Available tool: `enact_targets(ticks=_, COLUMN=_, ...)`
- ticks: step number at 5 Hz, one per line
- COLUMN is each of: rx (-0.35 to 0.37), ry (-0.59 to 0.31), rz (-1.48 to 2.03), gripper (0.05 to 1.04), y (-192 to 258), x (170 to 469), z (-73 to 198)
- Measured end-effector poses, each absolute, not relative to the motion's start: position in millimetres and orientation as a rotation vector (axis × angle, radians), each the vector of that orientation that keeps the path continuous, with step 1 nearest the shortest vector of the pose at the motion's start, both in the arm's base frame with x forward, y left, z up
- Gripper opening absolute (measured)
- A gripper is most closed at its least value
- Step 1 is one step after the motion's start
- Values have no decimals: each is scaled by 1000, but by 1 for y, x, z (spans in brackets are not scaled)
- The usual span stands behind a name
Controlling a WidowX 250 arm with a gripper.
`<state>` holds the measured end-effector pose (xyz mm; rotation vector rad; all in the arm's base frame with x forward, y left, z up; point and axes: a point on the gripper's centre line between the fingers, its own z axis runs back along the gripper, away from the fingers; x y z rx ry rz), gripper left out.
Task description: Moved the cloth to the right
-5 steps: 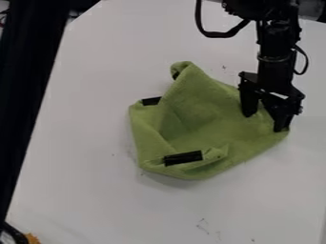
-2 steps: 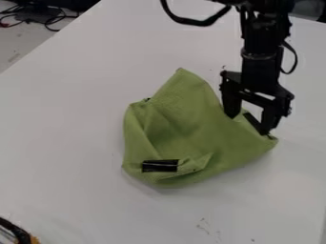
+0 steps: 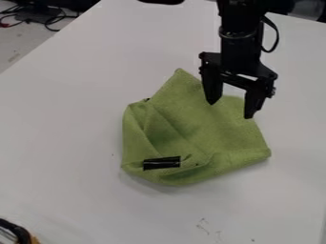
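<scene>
Claw [image 3: 229,110] spread wide over rumpled green cloth [image 3: 191,128], white table [image 3: 64,138], black cables [image 3: 58,18] upper left

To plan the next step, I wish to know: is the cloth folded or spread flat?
Partly folded, not flat: the cloth turns over itself near the black strip, and creases run down its left side.

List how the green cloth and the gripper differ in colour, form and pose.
The cloth is mostly green, the gripper black. The cloth looks soft and folded; the gripper looks rigid and jointed. The cloth lies spread on the table, while the gripper points down, fingers apart.
</scene>
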<state>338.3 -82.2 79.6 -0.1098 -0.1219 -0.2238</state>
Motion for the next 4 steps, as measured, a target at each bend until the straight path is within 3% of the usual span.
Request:
enact_targets(ticks=2, rx=-107, ry=-237, rz=-183, gripper=1001, y=-71, x=329, z=119)
enact_targets(ticks=4, rx=-87, ry=-219, rz=-74, gripper=1001, y=-46, x=307, z=126)
